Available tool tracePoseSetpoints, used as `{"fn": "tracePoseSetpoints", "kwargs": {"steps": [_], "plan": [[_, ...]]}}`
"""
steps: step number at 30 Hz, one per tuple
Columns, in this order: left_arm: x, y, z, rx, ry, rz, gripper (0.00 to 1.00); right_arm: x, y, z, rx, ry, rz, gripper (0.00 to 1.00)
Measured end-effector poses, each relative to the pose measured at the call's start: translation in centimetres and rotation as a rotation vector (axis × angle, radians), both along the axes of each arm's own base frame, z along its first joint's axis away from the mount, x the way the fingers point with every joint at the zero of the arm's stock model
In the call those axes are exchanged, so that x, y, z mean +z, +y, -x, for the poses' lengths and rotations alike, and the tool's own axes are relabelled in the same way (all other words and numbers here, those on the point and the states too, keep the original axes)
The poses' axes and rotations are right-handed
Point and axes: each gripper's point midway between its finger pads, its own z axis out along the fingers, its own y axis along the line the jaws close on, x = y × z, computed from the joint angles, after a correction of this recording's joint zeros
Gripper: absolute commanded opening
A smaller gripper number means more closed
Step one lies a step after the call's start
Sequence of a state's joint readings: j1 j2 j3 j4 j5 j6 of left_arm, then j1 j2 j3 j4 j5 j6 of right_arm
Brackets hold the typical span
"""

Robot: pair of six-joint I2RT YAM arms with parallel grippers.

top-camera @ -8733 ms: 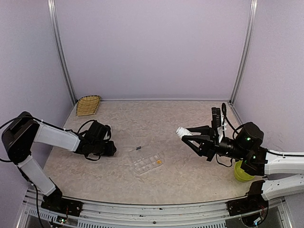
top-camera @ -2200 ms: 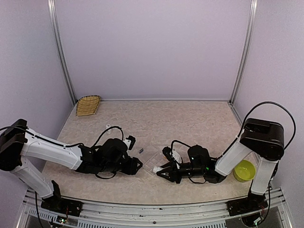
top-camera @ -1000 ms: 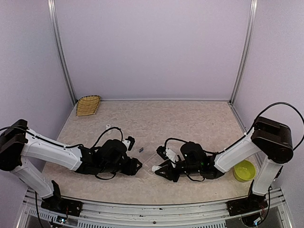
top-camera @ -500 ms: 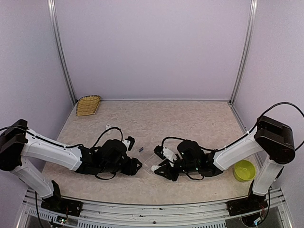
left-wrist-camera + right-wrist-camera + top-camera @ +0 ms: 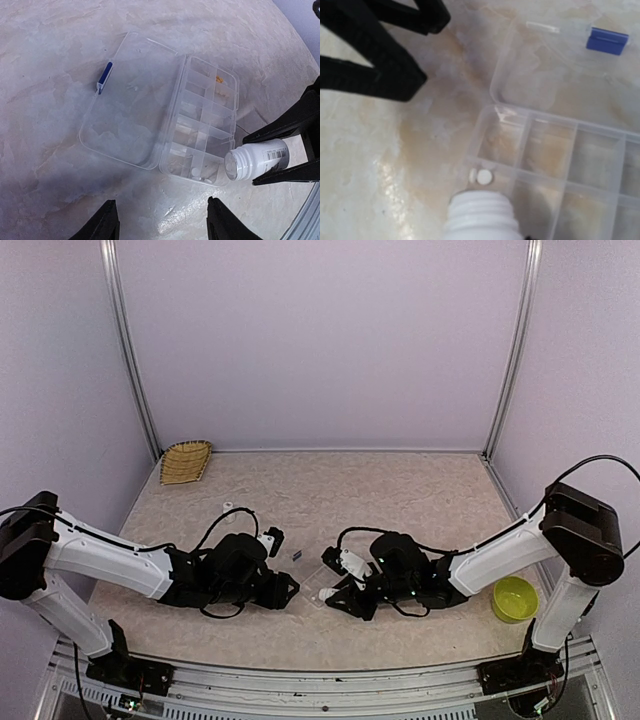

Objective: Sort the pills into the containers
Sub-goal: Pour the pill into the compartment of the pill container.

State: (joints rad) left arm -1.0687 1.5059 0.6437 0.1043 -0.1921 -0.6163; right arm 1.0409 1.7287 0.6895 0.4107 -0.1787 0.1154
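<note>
The clear organizer box (image 5: 206,131) lies open, its lid (image 5: 131,107) flat to the left; it also shows in the top view (image 5: 316,573). An orange pill (image 5: 219,78) sits in a far cell. Two white pills (image 5: 481,176) lie in the near corner cell (image 5: 196,173). My right gripper (image 5: 338,597) is shut on a white open bottle (image 5: 481,215), tipped with its mouth at that corner cell (image 5: 234,165). My left gripper (image 5: 162,227) is open and empty, low over the table just left of the box (image 5: 289,588).
A yellow-green bowl (image 5: 513,598) stands at the right. A woven basket (image 5: 186,461) is at the back left. A small white cap (image 5: 228,506) lies behind the left arm. A blue latch (image 5: 104,76) is on the lid's far edge.
My right gripper has brought the bottle down from mid-air and leftward to the box's near corner. In the last second it crept a little further left. The left arm has moved closer to the box.
</note>
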Motion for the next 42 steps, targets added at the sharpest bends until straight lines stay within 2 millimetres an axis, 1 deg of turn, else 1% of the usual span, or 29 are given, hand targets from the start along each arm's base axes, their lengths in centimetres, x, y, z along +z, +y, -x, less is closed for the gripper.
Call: {"fn": "tracePoseSetpoints", "kwargs": {"steps": [6,14,42], "plan": [[0.01,-0.01,0.00,0.000,0.000,0.000,0.58,0.01,-0.01,0.03,0.002,-0.001,0.003,0.16],[0.00,0.00,0.00,0.000,0.000,0.000,0.59,0.19,0.45,0.29,0.022,0.000,0.031,0.16],[0.02,-0.02,0.00,0.005,0.004,0.005,0.58,0.23,0.57,0.59,0.042,0.011,0.117,0.17]]}}
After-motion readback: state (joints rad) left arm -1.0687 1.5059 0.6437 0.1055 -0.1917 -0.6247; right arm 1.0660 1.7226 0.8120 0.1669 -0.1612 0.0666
